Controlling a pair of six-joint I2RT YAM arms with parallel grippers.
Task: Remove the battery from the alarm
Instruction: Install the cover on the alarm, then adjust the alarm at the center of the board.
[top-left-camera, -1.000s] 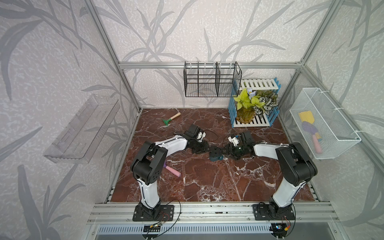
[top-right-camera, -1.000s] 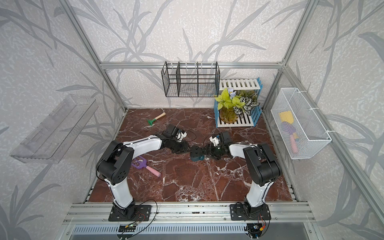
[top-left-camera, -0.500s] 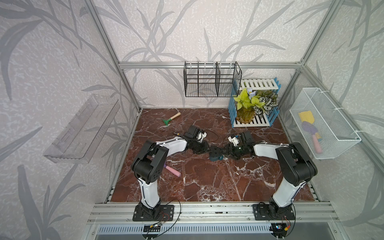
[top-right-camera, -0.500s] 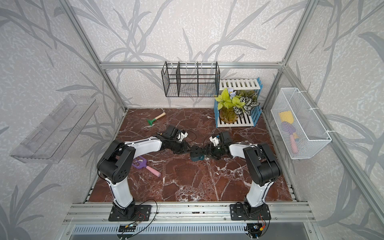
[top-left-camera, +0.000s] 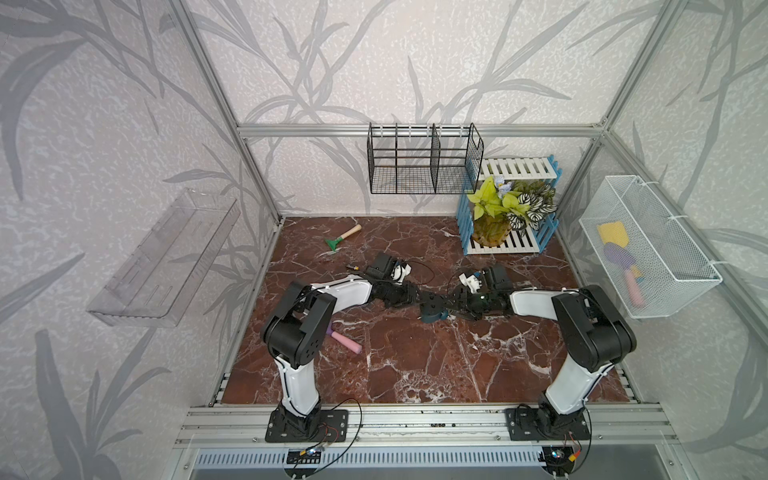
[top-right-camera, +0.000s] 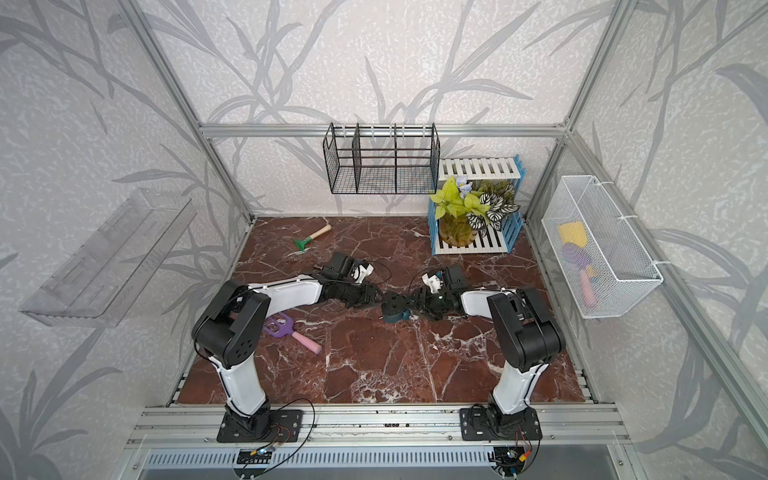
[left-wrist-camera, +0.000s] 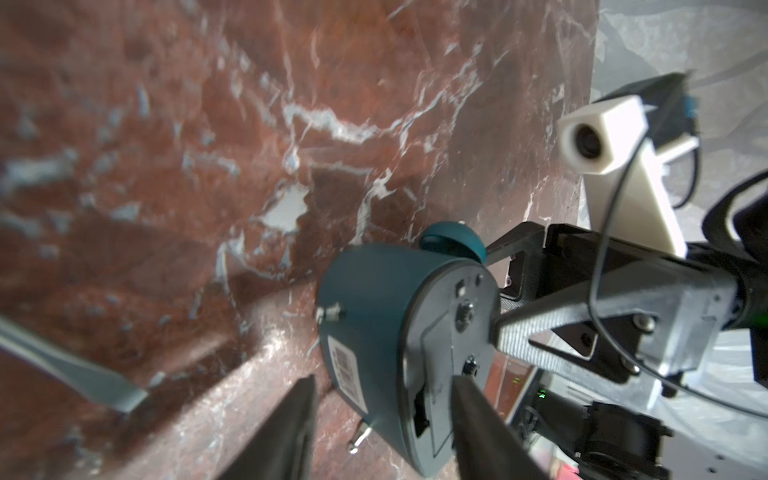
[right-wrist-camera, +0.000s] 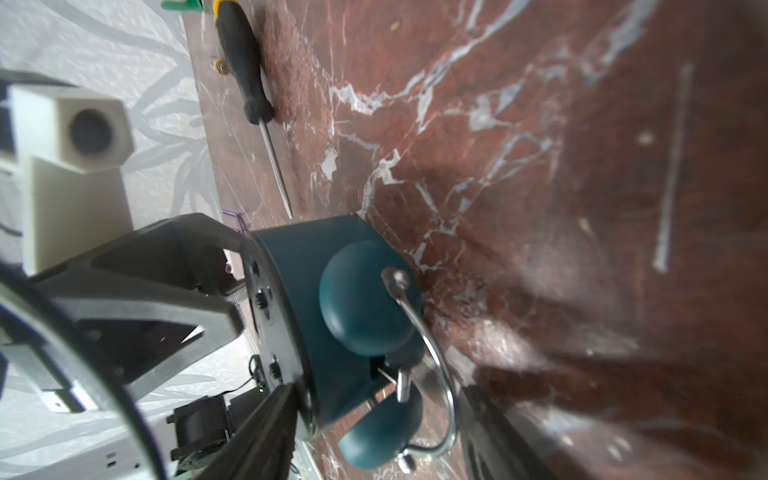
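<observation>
Both claws (top-left-camera: 419, 296) (top-left-camera: 449, 304) on alarm (top-left-camera: 432, 318), left parted

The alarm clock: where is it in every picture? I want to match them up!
Top view: the alarm clock is mid-table, between the left hand and the right hand.
Top view: alarm clock, in the same mid-table spot.
Left wrist: low, right of the picture's middle, seen from behind.
Right wrist: low, left of the picture's middle, seen from its top.
Shared landmark: the red marble table.
</observation>
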